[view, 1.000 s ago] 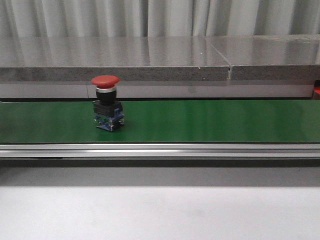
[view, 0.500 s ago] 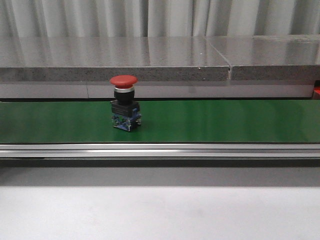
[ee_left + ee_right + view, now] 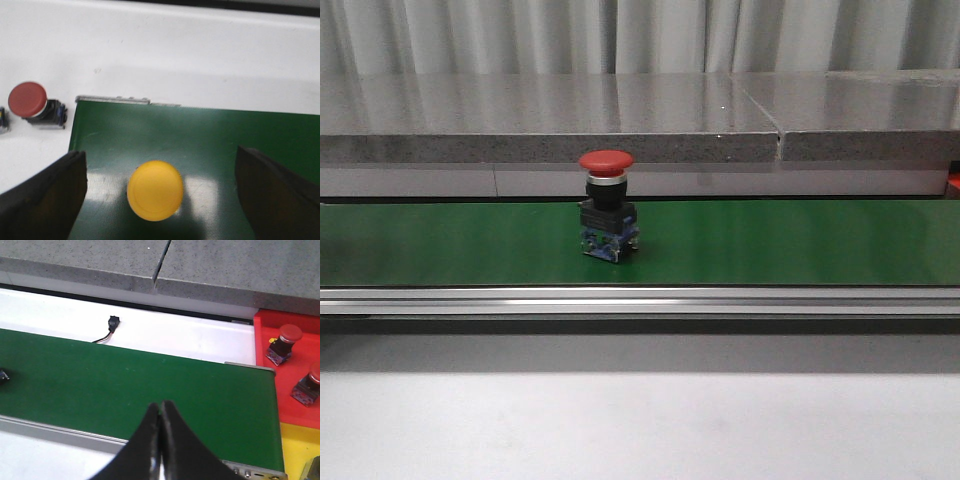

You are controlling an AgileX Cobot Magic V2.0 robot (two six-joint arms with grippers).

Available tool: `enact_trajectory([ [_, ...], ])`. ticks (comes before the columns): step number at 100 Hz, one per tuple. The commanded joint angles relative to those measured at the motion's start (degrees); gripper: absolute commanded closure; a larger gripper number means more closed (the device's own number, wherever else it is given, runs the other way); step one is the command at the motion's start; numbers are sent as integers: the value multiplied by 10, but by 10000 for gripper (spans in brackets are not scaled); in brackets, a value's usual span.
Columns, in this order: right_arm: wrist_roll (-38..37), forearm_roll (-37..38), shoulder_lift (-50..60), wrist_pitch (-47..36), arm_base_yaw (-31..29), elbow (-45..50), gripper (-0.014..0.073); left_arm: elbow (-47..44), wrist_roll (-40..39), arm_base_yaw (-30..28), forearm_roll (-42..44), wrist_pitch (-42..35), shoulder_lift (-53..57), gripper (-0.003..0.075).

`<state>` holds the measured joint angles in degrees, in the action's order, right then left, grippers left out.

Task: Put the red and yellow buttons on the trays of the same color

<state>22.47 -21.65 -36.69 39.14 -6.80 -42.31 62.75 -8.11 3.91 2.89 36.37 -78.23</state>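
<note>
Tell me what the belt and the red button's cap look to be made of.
Belt: smooth green rubber or PVC, judging by its soft sheen. Red button: the cap looks like matte moulded plastic, with a shiny metal-looking collar beneath it.

From above, the yellow button (image 3: 155,190) shows only its blurred cap; its body is hidden beneath. At nine o'clock a small object (image 3: 3,120) is cut by the edge. The yellow tray (image 3: 300,450) is cropped at the corner.
</note>
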Motion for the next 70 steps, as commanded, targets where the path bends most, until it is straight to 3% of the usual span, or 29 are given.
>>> enact_trajectory([
  [1, 6, -9, 2, -36, 0, -14, 659, 15, 2, 19, 1, -39, 47, 131],
  [29, 6, -9, 2, -36, 0, -14, 659, -19, 2, 58, 3, -61, 157, 131],
  [70, 6, -9, 2, -36, 0, -14, 659, -212, 2, 61, 16, -172, 380, 131],
])
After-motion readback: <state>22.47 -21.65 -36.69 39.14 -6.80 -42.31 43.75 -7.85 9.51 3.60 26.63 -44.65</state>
